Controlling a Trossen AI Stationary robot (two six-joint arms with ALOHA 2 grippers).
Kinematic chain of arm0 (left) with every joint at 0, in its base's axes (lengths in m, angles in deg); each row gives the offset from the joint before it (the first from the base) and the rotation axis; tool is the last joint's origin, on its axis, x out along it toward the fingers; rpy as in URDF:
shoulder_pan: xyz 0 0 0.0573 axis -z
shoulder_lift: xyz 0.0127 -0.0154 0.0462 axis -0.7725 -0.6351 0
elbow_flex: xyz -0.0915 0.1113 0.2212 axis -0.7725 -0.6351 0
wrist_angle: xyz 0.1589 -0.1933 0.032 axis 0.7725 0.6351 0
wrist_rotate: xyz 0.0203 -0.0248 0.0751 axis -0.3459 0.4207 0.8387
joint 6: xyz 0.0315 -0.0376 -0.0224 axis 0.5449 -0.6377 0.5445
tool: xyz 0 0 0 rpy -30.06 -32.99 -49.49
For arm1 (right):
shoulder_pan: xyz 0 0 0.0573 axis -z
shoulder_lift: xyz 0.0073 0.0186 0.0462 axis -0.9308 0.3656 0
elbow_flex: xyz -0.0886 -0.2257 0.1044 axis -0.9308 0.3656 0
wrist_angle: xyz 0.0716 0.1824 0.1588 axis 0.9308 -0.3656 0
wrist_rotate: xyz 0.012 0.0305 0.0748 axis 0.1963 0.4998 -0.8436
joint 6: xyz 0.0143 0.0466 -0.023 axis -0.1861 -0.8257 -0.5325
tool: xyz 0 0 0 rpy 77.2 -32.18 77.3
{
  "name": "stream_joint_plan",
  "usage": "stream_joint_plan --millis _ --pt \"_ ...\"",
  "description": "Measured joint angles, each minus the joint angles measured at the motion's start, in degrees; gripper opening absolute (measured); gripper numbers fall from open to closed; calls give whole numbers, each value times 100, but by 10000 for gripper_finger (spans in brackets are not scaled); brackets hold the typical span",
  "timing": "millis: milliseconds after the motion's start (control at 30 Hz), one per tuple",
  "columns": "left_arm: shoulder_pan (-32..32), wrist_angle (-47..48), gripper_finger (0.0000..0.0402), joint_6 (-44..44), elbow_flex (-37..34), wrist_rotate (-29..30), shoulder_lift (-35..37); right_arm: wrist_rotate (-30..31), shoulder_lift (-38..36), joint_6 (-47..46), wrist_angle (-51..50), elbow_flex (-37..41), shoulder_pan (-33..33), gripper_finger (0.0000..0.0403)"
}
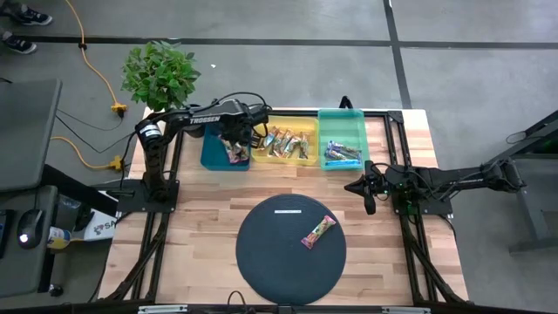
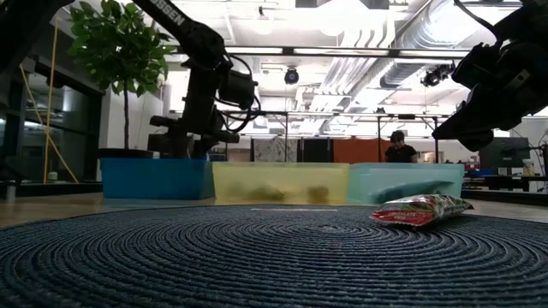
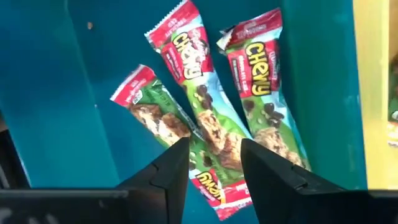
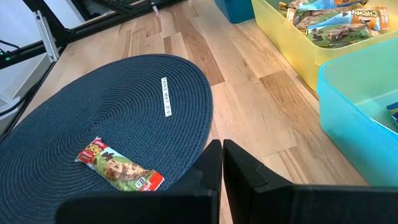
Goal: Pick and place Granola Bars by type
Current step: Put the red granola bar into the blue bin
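My left pincer hung over the dark blue tray at the far left of the bench, its two fingers parted and holding nothing. Straight below it three red-and-green granola bars lay on the tray floor, fanned out and overlapping at their near ends; the middle one showed through the gap between my fingers, but I could not tell whether they touched it. Just to the right, the yellow tray held a heap of orange and tan bars, and the light blue tray beside that held blue-wrapped bars. One more red-and-green bar rested on the round dark mat in the near middle of the bench, right of its centre. My right pincer waited clenched and empty above the bare wood at the mat's right edge, near the light blue tray.
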Motion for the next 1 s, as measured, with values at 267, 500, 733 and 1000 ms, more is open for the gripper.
stream_joint_plan --millis 267,500,733,1000 --pt "3 2 143 18 0 -179 0 0 0 0 0 0 -1 0" --pt "3 -185 143 415 -2 -647 35 0 0 0 0 0 1 0" --pt "-34 -876 143 794 -2 -885 642 0 0 0 0 0 -1 0" --pt "-225 -1910 143 1545 -2 -1324 1751 1 0 0 -1 0 0 0"
